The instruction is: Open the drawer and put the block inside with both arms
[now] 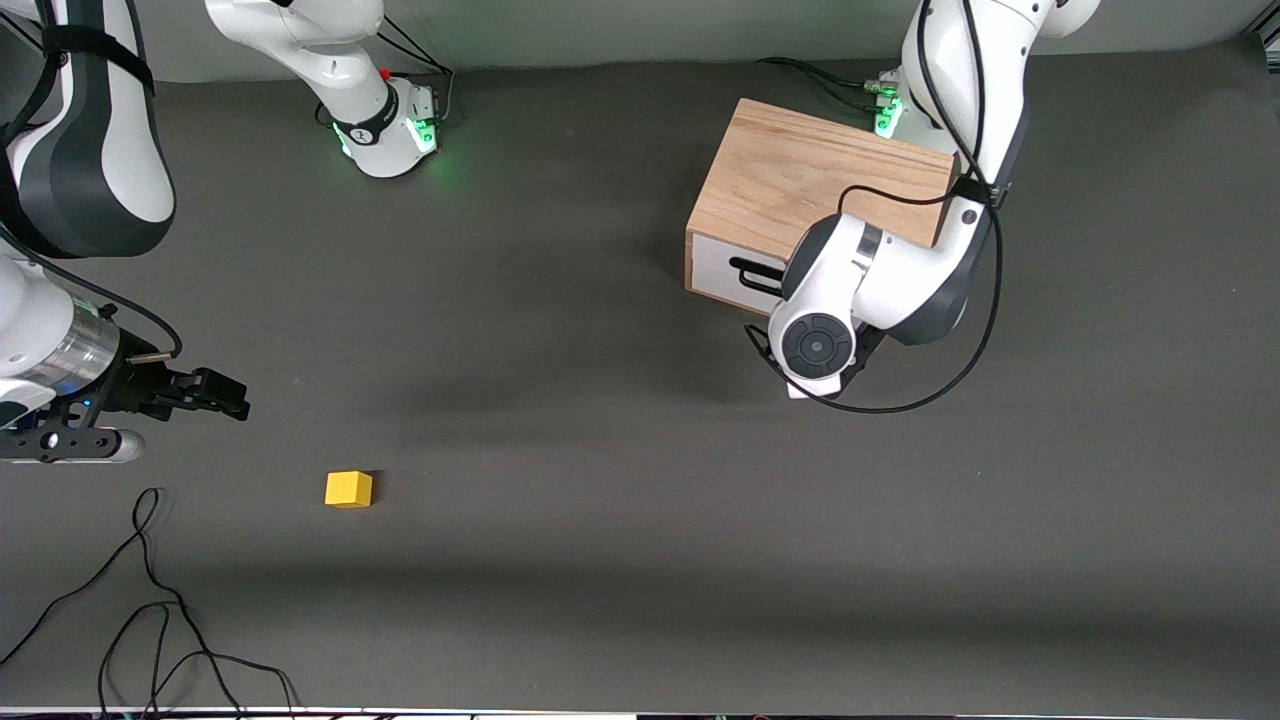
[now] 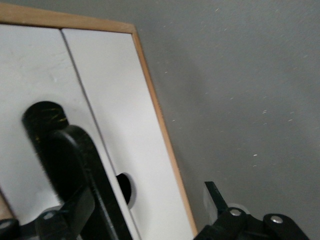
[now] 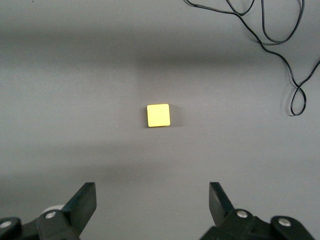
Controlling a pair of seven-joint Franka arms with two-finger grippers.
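Grey tabletop: right gripper spread wide, empty, over the block; left gripper open around the drawer handle.

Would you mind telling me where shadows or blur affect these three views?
Front view: broad soft shadow bands cross the table; the block stays sharp. Left wrist view: the drawer handle looms dark and soft-edged. Right wrist view: even light, faint shadow bands.
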